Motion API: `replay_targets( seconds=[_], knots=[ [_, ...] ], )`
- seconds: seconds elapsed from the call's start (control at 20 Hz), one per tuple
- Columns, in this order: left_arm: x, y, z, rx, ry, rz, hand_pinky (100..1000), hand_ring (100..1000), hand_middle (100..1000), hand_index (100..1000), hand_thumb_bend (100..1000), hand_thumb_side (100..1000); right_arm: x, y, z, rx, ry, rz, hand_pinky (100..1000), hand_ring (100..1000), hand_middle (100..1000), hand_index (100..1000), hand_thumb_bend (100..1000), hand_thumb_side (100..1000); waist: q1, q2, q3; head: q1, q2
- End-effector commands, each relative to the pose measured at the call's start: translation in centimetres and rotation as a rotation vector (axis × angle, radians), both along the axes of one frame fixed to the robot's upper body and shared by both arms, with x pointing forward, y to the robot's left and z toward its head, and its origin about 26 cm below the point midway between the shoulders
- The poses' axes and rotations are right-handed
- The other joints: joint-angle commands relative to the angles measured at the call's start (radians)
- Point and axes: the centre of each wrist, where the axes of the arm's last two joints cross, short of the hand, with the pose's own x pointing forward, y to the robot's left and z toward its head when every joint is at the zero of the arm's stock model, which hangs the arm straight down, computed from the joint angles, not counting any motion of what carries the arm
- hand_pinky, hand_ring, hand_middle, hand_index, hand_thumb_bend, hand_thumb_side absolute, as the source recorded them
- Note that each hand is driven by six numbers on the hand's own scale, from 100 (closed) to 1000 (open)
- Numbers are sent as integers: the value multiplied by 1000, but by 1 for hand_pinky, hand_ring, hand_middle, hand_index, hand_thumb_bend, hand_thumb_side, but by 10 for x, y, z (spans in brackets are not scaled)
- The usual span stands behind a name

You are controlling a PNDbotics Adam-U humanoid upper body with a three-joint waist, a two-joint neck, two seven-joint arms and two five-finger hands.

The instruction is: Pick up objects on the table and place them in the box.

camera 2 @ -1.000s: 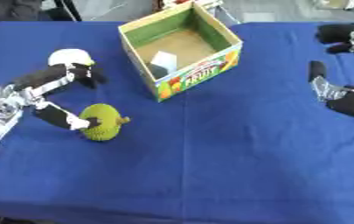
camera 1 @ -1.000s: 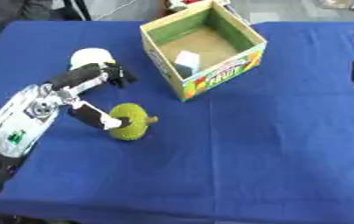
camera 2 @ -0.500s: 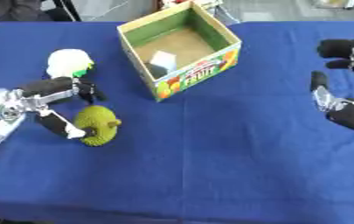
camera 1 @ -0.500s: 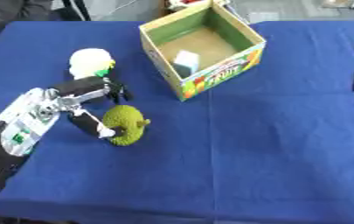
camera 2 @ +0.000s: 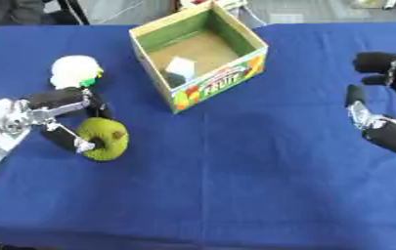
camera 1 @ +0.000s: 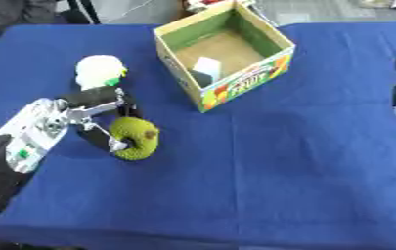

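Box [camera 1: 235,88] holding one white item; left hand [camera 1: 98,117] curling round green fruit [camera 1: 137,139]; white obj [camera 1: 98,71] waiting; right hand [camera 2: 385,97] idling, fingers relaxed.

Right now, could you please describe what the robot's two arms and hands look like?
The left hand has black fingers with silver metal links, on a silver-white forearm block bearing small green markings, with a black arm behind it. The right hand has black padded fingers, a silver wrist joint and a black forearm.
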Motion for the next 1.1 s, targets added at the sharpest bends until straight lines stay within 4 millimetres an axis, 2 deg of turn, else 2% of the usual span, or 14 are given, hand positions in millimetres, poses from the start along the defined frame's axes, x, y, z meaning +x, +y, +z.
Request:
replay_targets(
  seconds=[0.05,0.45,0.7,0.9,1.1],
  knots=[
    [-3,2,23,-11,-91,-2,556,424,411,561,277,100,-2,-2,9,-1,-28,-5,769,819,760,852,100,323,-1,-17,0,-1,5],
    [-14,-7,76,-52,-231,-57,542,400,384,536,235,100,-2,-2,6,-1,-16,-10,768,818,760,851,100,333,1,-20,-3,-3,5],
    [-12,-9,115,-49,-354,-30,553,408,390,527,235,100,-2,-1,3,1,-7,-8,767,818,759,851,100,336,2,-24,-10,-3,5],
    [10,-17,140,-52,-454,24,567,478,452,544,246,100,-2,2,2,-1,2,5,767,818,759,848,100,341,3,-27,-25,2,0],
    [49,-38,140,-21,-472,46,590,500,476,576,276,100,-2,6,0,-3,8,24,768,818,759,845,100,343,1,-26,-46,8,-4]
  ],
)
